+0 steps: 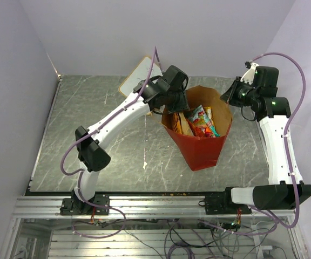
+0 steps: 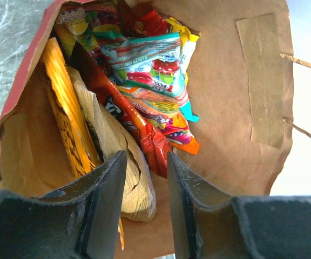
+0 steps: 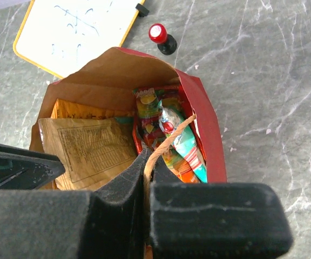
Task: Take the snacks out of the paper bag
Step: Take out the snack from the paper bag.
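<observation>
The paper bag (image 1: pixel 201 151), red outside and brown inside, stands open on the right part of the table. Several snacks (image 1: pixel 201 123) are inside it. In the left wrist view a teal packet (image 2: pixel 150 65), a red one (image 2: pixel 144 135), an orange one (image 2: pixel 63 102) and a tan one (image 2: pixel 109 135) stand in the bag. My left gripper (image 2: pixel 146 159) is open and empty, just above the bag's mouth at its left rim (image 1: pixel 169 105). My right gripper (image 3: pixel 149 162) is shut on the bag's twisted handle (image 3: pixel 169 137) at the bag's right rim (image 1: pixel 228 96).
A white whiteboard (image 1: pixel 136 75) lies behind the bag at the back, also in the right wrist view (image 3: pixel 74 32). A small red-capped object (image 3: pixel 158 35) stands beside it. Walls close the table in at the back and both sides.
</observation>
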Controlling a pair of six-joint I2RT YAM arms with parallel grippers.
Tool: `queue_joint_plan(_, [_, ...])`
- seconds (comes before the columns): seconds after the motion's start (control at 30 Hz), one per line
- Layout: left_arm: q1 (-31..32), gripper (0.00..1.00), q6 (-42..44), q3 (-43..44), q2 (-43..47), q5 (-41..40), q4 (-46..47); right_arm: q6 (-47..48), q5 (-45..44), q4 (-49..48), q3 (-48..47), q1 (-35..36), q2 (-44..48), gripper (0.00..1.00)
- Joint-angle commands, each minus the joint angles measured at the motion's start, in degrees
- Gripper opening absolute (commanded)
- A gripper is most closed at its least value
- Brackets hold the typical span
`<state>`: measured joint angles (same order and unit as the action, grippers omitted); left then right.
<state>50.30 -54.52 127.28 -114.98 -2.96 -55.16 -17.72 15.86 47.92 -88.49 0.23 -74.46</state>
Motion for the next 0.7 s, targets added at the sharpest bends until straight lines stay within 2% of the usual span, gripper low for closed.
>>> queue_joint_plan(0.0, [0.4,0.46,-0.72,-2.3,3.77,-3.06,0.81,1.1,-1.13,-0.87,-1.43,0.92,0.43,0.0])
queue_joint_plan(0.37, [0.33,0.49,-0.41,-8.66,7.97,-3.02,2.56,1.67,-1.95,-1.34,-0.31,1.53,0.57,0.0])
queue_joint_plan(0.67, [0.26,0.47,2.46,-2.64,4.33,-2.3,1.53,1.87,-2.41,-1.55,-0.41,1.48,0.58,0.0])
